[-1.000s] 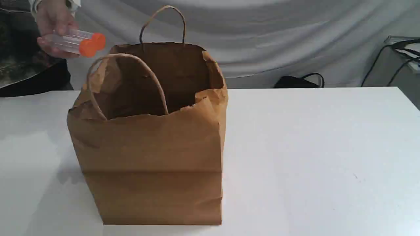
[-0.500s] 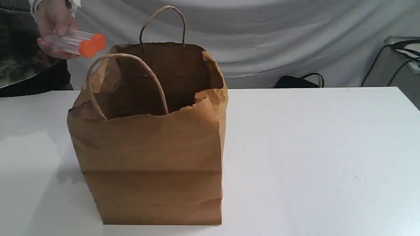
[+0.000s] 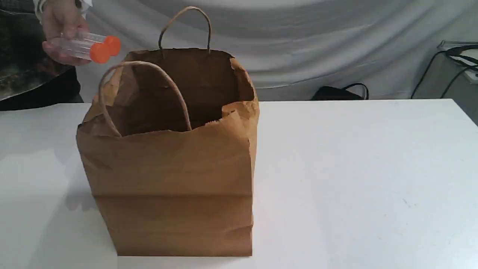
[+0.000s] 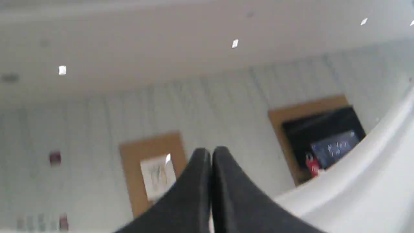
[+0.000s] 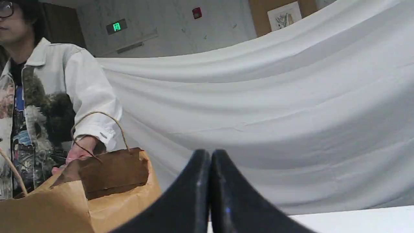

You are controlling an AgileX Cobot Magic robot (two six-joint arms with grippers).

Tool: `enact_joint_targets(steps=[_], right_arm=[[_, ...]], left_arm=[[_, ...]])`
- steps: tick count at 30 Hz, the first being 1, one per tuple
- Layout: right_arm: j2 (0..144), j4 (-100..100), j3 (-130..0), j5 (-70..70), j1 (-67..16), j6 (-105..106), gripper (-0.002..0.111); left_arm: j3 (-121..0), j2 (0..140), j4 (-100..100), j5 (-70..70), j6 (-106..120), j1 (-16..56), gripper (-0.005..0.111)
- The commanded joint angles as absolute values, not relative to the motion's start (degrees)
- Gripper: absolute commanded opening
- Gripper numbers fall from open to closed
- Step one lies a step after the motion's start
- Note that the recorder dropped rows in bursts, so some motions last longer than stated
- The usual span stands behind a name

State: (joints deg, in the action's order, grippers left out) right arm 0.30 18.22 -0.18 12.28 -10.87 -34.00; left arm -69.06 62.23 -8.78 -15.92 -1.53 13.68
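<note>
Standing open on the worktop (image 3: 354, 168) is a brown paper bag (image 3: 171, 168); left hand (image 4: 211, 152) and right hand (image 5: 210, 155) are fully closed, holding nothing.

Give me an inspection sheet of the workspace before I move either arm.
Surface: white table, smooth.
Job's things: brown paper bag upright, mouth open, rim crumpled, both handles up. A person's hand holds clear tubes with orange caps outside the bag, level with its rim.
Clutter: dark pouch behind the table's far edge.
Grippers: left gripper shut, empty; right gripper shut, empty, apart from the bag.
Cables: black cables far right, off the table.
Surroundings: white drape; person in white jacket.
</note>
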Motion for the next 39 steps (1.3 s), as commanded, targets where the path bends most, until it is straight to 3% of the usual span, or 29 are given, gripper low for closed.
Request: enact_joint_targets(steps=[1, 4, 13, 18, 24, 39], right_arm=[[0.0, 18.43, 0.0, 12.23, -10.71, -33.9, 0.0], [0.0, 18.43, 0.0, 12.23, -10.71, -33.9, 0.0], [0.0, 18.43, 0.0, 12.23, -10.71, -33.9, 0.0], [0.0, 18.43, 0.0, 12.23, -10.71, -34.46, 0.0], [0.0, 18.43, 0.0, 12.23, -10.71, -34.48, 0.0], [0.0, 18.43, 0.0, 12.23, -10.71, -34.93, 0.0]], left_arm=[[-73.34, 65.77, -4.02, -11.97, -2.51, 12.9, 0.0], [-77.04, 68.51, -4.19, -6.73, -2.51, 12.75, 0.0], [-101.92, 79.08, -5.33, 37.78, -2.37, 8.54, 0.0], [-111.74, 84.39, -3.22, 52.78, 9.13, 8.67, 0.0], [-113.27, 87.32, 2.68, 59.48, 28.33, 8.67, 0.0], [-117.81, 100.86, 3.24, 69.96, 34.14, 8.67, 0.0]])
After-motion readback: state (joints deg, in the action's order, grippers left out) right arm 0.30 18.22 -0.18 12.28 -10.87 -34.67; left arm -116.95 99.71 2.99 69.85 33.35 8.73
